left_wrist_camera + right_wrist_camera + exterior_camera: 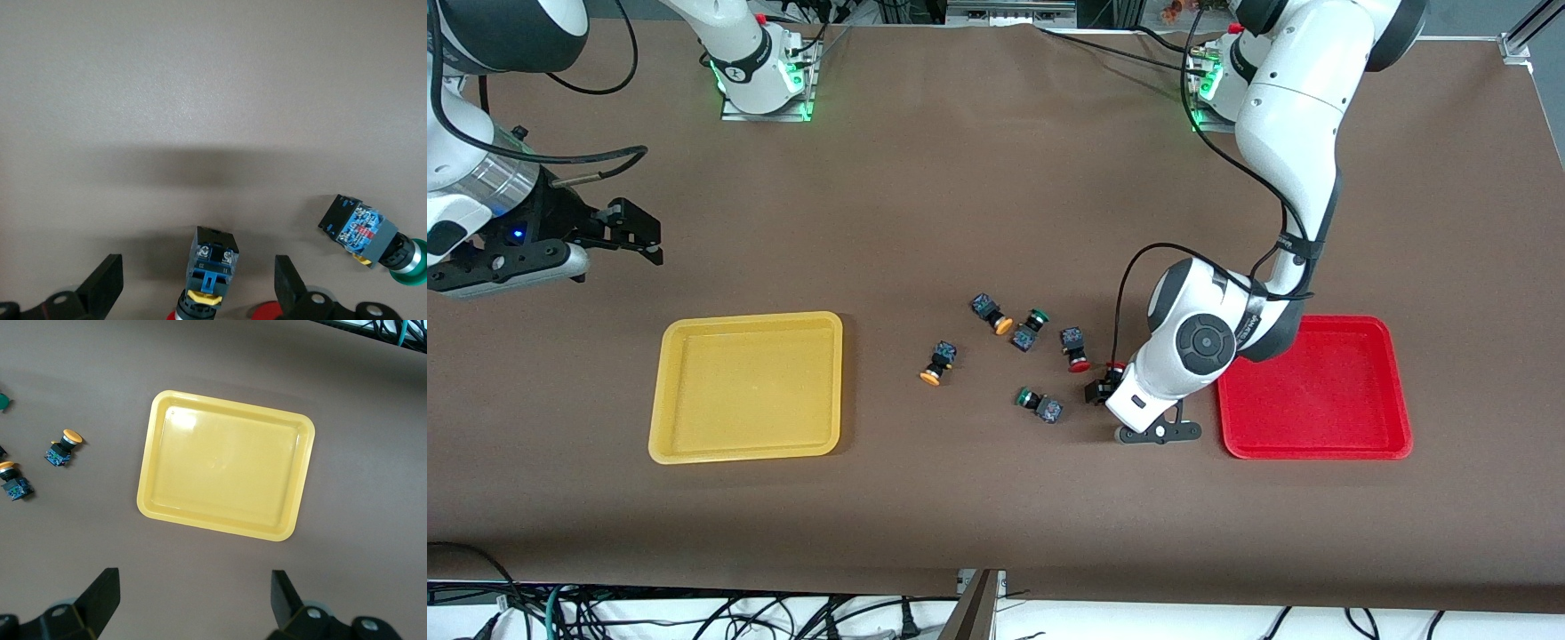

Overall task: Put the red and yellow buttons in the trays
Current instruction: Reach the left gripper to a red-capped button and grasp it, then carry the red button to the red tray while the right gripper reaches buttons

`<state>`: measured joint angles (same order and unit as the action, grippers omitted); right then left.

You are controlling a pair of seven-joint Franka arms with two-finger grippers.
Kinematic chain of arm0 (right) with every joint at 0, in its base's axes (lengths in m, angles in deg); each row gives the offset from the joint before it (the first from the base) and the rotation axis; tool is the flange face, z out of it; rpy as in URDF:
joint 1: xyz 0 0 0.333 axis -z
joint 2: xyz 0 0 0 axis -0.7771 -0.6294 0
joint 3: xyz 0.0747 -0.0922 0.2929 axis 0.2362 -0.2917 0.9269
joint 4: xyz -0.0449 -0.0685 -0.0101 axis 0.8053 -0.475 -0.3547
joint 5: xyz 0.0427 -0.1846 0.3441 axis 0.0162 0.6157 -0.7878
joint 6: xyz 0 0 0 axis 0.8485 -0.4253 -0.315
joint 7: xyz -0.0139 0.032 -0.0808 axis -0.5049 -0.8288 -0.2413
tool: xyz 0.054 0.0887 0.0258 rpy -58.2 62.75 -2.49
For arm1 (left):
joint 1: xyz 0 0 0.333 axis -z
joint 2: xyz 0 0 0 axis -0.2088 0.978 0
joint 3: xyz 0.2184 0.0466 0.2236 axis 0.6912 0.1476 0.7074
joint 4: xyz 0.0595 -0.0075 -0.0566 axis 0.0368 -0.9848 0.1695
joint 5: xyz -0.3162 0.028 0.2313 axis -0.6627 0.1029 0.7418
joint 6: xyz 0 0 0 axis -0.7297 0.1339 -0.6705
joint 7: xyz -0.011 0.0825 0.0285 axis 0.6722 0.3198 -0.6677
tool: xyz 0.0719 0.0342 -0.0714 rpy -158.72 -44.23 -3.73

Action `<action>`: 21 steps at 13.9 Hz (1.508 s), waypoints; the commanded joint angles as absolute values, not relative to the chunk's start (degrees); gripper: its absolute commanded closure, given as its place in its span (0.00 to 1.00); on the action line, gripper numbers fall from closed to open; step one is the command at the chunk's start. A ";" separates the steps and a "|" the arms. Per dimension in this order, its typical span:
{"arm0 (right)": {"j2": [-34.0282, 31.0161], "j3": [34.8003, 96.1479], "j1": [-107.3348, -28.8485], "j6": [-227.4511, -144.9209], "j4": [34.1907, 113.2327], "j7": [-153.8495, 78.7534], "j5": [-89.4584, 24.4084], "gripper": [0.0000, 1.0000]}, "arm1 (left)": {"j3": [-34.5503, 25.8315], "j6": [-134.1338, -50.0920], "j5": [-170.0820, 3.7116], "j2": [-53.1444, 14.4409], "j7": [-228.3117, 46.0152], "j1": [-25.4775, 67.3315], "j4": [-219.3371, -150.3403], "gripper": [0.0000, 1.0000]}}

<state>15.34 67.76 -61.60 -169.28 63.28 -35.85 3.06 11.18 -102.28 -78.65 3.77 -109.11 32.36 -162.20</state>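
- The left gripper is low over the table, just beside the red tray on the side toward the yellow tray; its jaws stand open with a red-capped button between the fingers, not touched by either.
- That button lies on its side: black body, blue clip and yellow ring under the red cap. In the front view only a little of it shows beside the wrist.
- The second red button lies on its side, near the red tray, its grey-blue base pointing away from the front camera.
- Two yellow-orange buttons lie between the trays: one farther from the front camera, the other nearer and closer to the yellow tray.
- Two green-capped buttons sit among them, one beside the second red button, one nearer the front camera.
- Both trays are shallow rectangles with rounded corners and raised rims, with nothing in them.
- The right gripper waits in the air with its jaws open, above the table farther from the front camera than the yellow tray.
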 commanded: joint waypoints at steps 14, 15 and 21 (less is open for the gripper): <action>-4.13 68.64 -63.47 -175.83 61.88 -45.17 -6.28 0.00 | 12.21 -98.29 -74.46 3.20 -106.60 31.05 -162.03 1.00; -5.89 68.64 -65.04 -178.47 61.62 -49.22 -8.05 0.00 | 12.21 -95.82 -74.46 1.62 -104.67 29.38 -161.86 1.00; -20.20 68.64 -80.50 -202.47 55.75 -75.75 -9.04 0.00 | 12.03 -87.28 -74.89 -5.68 -89.22 15.78 -164.22 1.00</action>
<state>-14.52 69.34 -76.30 -199.09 61.79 -67.66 -8.13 13.10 -88.16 -75.34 -2.98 -95.75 21.13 -160.85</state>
